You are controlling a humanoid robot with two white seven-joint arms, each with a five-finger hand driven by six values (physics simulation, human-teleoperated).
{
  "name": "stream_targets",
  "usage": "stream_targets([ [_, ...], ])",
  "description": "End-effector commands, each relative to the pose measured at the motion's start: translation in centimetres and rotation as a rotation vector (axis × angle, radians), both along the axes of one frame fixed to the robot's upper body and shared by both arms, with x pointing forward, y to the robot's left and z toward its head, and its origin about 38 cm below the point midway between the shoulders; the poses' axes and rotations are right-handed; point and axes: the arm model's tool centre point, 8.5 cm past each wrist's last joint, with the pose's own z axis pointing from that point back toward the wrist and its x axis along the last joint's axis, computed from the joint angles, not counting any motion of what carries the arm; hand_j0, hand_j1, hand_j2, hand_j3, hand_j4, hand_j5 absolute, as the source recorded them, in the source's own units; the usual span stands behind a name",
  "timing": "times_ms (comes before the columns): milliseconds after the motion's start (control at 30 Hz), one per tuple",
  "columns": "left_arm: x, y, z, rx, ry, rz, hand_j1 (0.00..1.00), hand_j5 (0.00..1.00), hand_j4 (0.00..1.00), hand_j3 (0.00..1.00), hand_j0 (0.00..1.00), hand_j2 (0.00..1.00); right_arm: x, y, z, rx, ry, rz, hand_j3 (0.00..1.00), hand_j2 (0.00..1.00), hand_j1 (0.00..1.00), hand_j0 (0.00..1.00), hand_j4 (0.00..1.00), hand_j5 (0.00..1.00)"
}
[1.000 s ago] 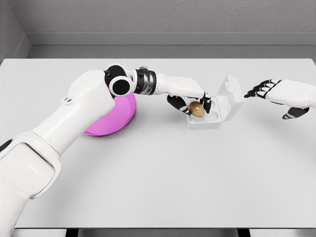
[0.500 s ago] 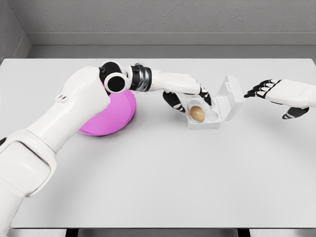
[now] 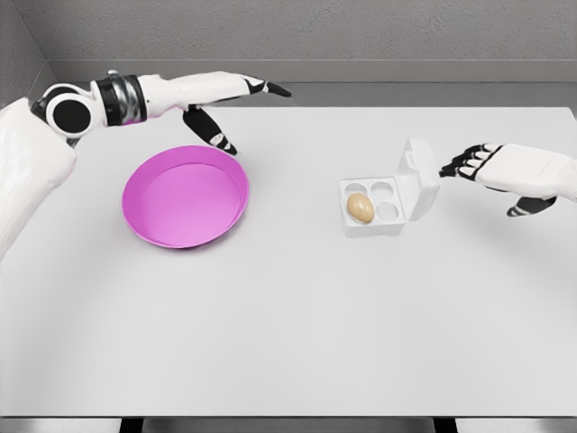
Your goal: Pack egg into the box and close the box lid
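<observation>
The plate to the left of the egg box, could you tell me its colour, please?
The plate is magenta-pink, plain with no pattern, seen clearly in the head view.

Left hand (image 3: 225, 99) flat — right hand (image 3: 482, 164) spread.

Simulated test space — bare white table (image 3: 288, 343), plain grey walls (image 3: 315, 32)

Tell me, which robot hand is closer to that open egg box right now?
The right robot hand: it hovers just beside the upright lid of the egg box. The left robot hand is far off, beyond the pink plate.
</observation>
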Motion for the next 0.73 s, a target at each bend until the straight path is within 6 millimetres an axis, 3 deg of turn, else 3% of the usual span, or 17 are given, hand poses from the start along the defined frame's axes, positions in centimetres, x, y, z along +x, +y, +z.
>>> stream_targets([
  [0,-0.5,1.3,1.8,-0.002,-0.044,-0.002,1.00,1.00,1.00,1.00,1.00,1.00,-0.5,1.6,0.3,-0.001,-0.012,0.052,1.00,1.00,1.00,1.00,1.00,1.00],
  [100,-1.2,2.6,2.8,-0.018,-0.057,-0.005,1.00,1.00,1.00,1.00,1.00,1.00,-1.1,3.0,0.7,-0.002,-0.027,0.096,1.00,1.00,1.00,1.00,1.00,1.00],
  [167,-1.7,7.7,4.2,-0.028,-0.059,0.069,1.00,1.00,1.00,1.00,1.00,1.00,-1.8,4.4,1.2,-0.002,-0.046,0.145,1.00,1.00,1.00,1.00,1.00,1.00],
  [200,-1.8,8.5,4.1,-0.027,-0.054,0.083,1.00,1.00,1.00,1.00,1.00,1.00,-2.1,5.0,1.6,-0.001,-0.057,0.165,1.00,1.00,1.00,1.00,1.00,1.00],
  [300,-1.9,8.1,3.5,-0.031,-0.042,0.077,1.00,1.00,1.00,1.00,1.00,1.00,-2.6,6.1,2.4,0.002,-0.084,0.204,1.00,1.00,1.00,1.00,1.00,1.00],
  [367,-2.0,8.0,2.9,-0.033,-0.030,0.074,1.00,1.00,1.00,1.00,1.00,1.00,-1.9,4.9,2.6,0.012,-0.084,0.159,1.00,1.00,1.00,1.00,1.00,1.00],
  [433,-2.0,8.1,2.9,-0.032,-0.030,0.076,1.00,1.00,1.00,1.00,1.00,1.00,-0.7,1.5,3.5,0.079,-0.084,0.052,1.00,1.00,1.00,1.00,1.00,1.00],
  [500,-2.0,8.1,2.8,-0.032,-0.028,0.076,1.00,1.00,1.00,1.00,1.00,1.00,-0.1,-0.2,3.3,0.155,-0.050,-0.002,1.00,1.00,1.00,1.00,1.00,1.00],
  [700,-1.9,8.1,1.2,-0.021,0.005,0.087,1.00,1.00,1.00,1.00,1.00,1.00,-0.2,0.0,3.0,0.150,-0.043,0.005,1.00,1.00,1.00,1.00,1.00,1.00],
])
